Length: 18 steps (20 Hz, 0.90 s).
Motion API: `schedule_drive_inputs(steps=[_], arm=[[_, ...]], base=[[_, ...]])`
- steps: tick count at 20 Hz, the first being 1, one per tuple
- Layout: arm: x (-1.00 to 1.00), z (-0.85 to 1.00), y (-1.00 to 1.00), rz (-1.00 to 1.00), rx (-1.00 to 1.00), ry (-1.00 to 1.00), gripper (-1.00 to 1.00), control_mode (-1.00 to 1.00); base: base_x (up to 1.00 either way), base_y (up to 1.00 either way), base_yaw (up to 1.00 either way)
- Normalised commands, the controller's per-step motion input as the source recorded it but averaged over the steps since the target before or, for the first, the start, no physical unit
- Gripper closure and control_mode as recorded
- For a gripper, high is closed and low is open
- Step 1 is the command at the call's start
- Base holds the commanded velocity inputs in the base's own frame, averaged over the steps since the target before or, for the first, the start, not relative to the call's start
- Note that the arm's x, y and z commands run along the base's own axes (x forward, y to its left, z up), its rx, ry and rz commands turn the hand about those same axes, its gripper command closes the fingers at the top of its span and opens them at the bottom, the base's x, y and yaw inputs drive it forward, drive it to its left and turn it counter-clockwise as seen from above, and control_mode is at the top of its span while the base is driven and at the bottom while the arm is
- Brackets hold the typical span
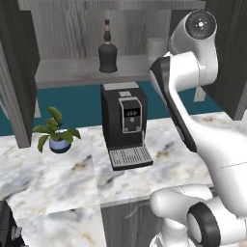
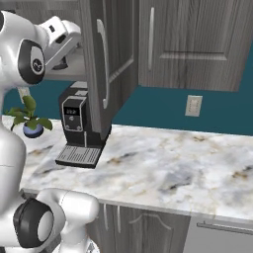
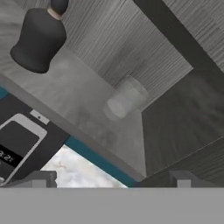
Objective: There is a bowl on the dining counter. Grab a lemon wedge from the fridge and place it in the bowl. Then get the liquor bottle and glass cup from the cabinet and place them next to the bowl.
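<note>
The arm (image 1: 193,96) consists of glossy white rounded link shells with black joint discs (concentric-ring caps) and a dark inner band.

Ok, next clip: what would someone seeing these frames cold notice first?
Probably the open wall cabinet, with the dark liquor bottle standing upright on its shelf and the pale glass cup further along the same shelf, apart from it. Next, the black coffee machine on the marble counter right below that shelf, with a small potted plant beside it. The white arm is raised toward the shelf, and the open gripper faces the cup.
</note>
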Motion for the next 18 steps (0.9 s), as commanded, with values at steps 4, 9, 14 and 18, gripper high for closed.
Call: schedule_drive_inputs(steps=[4,9,14,18], arm=[[0.45,0.00,-0.07,0.00,-0.02,0.00,-1.00,-1.00],[0.44,0.00,-0.07,0.00,-0.03,0.00,-1.00,-1.00],[0.45,-0.02,-0.04,0.00,-0.05,0.00,-1.00,-1.00],[0.43,-0.05,-0.07,0.00,-0.04,0.03,-1.00,-1.00]], base=[[0.00,0.00,0.00],[0.00,0.00,0.00],[0.00,0.00,0.00],[0.00,0.00,0.00]])
